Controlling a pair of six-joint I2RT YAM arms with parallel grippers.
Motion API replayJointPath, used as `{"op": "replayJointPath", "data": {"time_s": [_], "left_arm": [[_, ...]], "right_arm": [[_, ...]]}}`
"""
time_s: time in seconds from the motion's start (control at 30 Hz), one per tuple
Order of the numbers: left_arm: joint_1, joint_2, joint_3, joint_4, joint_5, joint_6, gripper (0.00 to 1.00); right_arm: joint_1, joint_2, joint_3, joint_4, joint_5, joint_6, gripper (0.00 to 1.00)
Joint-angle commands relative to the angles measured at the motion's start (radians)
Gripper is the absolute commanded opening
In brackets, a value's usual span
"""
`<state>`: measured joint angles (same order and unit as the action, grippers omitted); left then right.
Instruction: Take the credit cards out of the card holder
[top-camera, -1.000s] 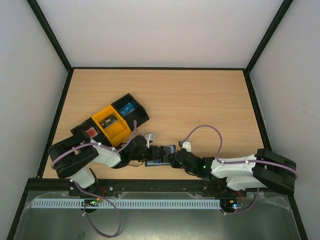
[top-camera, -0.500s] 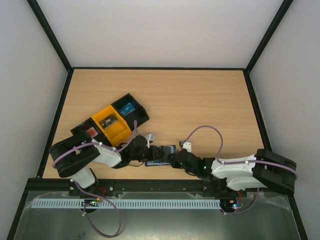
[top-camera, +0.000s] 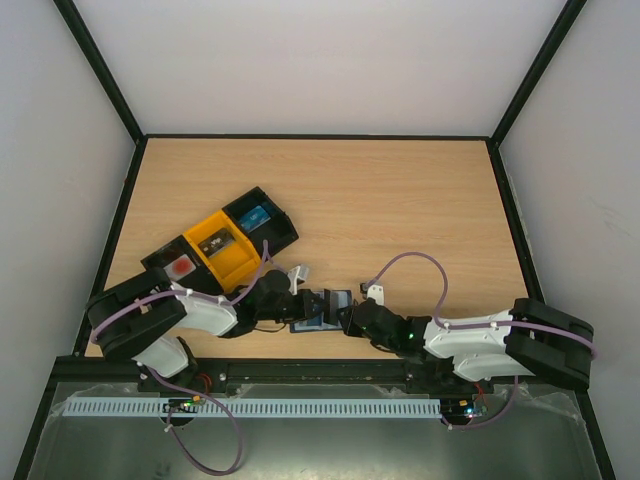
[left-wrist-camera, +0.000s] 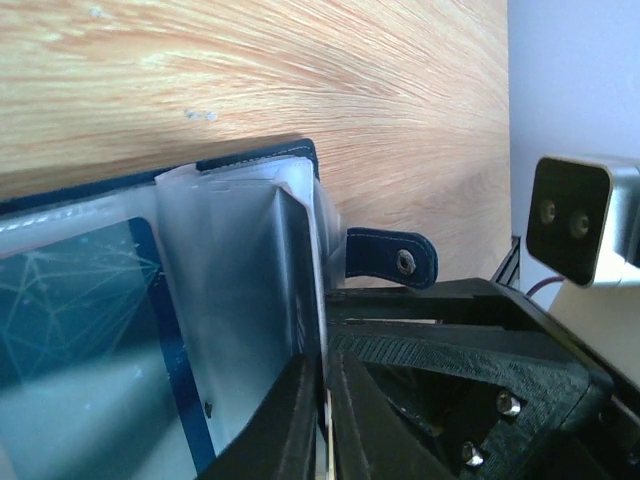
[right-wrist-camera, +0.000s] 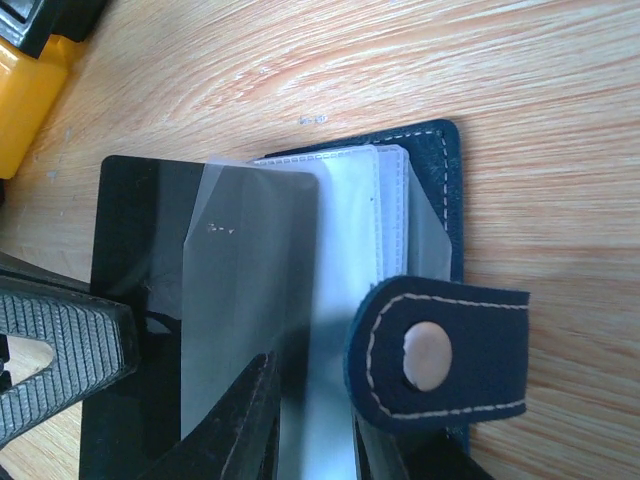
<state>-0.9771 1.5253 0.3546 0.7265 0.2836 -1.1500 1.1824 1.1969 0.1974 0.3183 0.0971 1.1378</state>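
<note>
Card holder: lying open near the front edge of the worktop
Left gripper: jaws nearly together, pinching the dark card, which sticks partway out of a clear sleeve
Right gripper: clamped on the holder's sleeves, beside the tab clasp

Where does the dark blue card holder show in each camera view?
Top external: dark blue card holder with clear plastic sleeves, low centre.
Left wrist: fills left and centre.
Right wrist: centre, snap tab lower right.
Shared landmark: light wooden table.
</note>
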Motion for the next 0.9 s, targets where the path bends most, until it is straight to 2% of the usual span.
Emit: {"op": "replayJointPath", "data": {"time_s": [0.0,0.17,0.27,0.53,0.67,0.87], "left_arm": [[-0.007,-0.012,-0.004,0.026,0.008,0.007,0.04],[-0.002,0.002,-0.002,0.033,0.024,-0.014,0.03],[-0.001,-0.039,-0.010,-0.027,-0.008,0.002,0.03],[0.000,-0.247,-0.040,-0.268,-0.141,0.048,0.03],[0.000,-0.348,-0.039,-0.392,-0.193,0.091,0.03],[0.018,-0.505,-0.032,-0.524,-0.176,0.135,0.03]], "right_arm": [[0.004,0.025,-0.043,-0.122,0.003,0.016,0.22],[0.003,0.028,-0.035,-0.113,-0.004,0.017,0.22],[0.003,0.022,-0.034,-0.125,0.007,0.014,0.22],[0.003,-0.056,-0.004,-0.195,0.029,-0.003,0.23],[0.003,-0.110,0.042,-0.222,0.013,-0.062,0.27],[0.003,-0.238,0.081,-0.252,-0.004,-0.208,0.32]]}}
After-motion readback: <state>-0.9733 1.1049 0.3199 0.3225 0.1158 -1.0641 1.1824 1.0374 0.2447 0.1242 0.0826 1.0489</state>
